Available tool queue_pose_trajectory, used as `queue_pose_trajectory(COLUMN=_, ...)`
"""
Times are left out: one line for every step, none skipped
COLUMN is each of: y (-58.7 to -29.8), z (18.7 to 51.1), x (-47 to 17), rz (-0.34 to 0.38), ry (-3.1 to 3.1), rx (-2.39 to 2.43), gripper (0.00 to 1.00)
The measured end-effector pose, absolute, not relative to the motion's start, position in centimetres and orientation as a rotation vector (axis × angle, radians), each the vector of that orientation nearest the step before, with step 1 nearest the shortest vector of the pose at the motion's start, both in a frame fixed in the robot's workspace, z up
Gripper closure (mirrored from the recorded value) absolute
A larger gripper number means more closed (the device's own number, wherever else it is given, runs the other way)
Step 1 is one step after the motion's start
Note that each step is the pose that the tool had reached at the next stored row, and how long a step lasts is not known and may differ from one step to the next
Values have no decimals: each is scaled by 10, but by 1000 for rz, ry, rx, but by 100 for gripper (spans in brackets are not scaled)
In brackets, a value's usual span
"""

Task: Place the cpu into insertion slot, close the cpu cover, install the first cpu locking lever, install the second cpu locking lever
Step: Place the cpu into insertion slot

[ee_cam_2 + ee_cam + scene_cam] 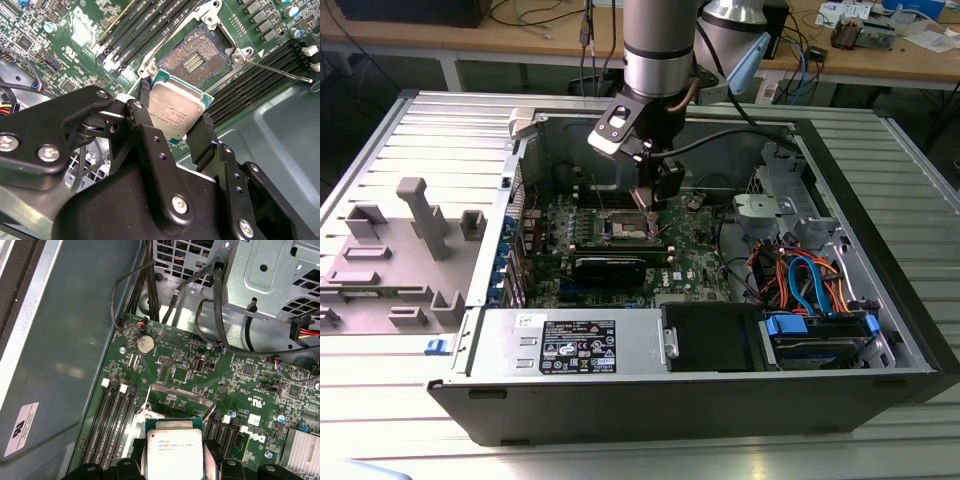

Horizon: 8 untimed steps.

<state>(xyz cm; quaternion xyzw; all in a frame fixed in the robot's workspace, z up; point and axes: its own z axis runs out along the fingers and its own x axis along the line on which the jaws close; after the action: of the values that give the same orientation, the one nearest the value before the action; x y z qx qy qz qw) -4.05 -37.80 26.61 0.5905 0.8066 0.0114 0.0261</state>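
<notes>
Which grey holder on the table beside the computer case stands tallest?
The T-topped post, at the exterior view's left; the other holders are low blocks.

End effector (657, 195) low inside open computer case (720, 405), just above insertion slot (623, 226) on motherboard (700, 262).

Soft, even light fills the room. In the exterior view the ribbed table (390, 400) shines pale, while the inside of the computer case (720, 395) sits dimmer. In the second wrist view the cpu (175, 112), clamped between my fingers (202, 140), gleams mildly. In the first wrist view the case wall (65, 350) carries hazy reflections.
</notes>
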Motion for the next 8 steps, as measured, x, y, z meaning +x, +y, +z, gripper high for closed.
queue_pose_trajectory(y=-378, z=266, x=-41, rz=35, ry=2491, rx=1826, gripper=45)
queue_pose_trajectory(y=-378, z=266, x=-40, rz=34, ry=2489, rx=1829, gripper=45)
queue_pose_trajectory(y=-378, z=266, x=-41, rz=34, ry=2486, rx=1832, gripper=45)
queue_pose_trajectory(y=-378, z=266, x=-40, rz=33, ry=2484, rx=1835, gripper=45)
queue_pose_trajectory(y=-378, z=266, x=-40, rz=33, ry=2481, rx=1839, gripper=45)
queue_pose_trajectory(y=-378, z=266, x=-41, rz=32, ry=2479, rx=1841, gripper=45)
queue_pose_trajectory(y=-378, z=265, x=-41, rz=32, ry=2477, rx=1844, gripper=45)
queue_pose_trajectory(y=-378, z=265, x=-40, rz=31, ry=2475, rx=1846, gripper=45)
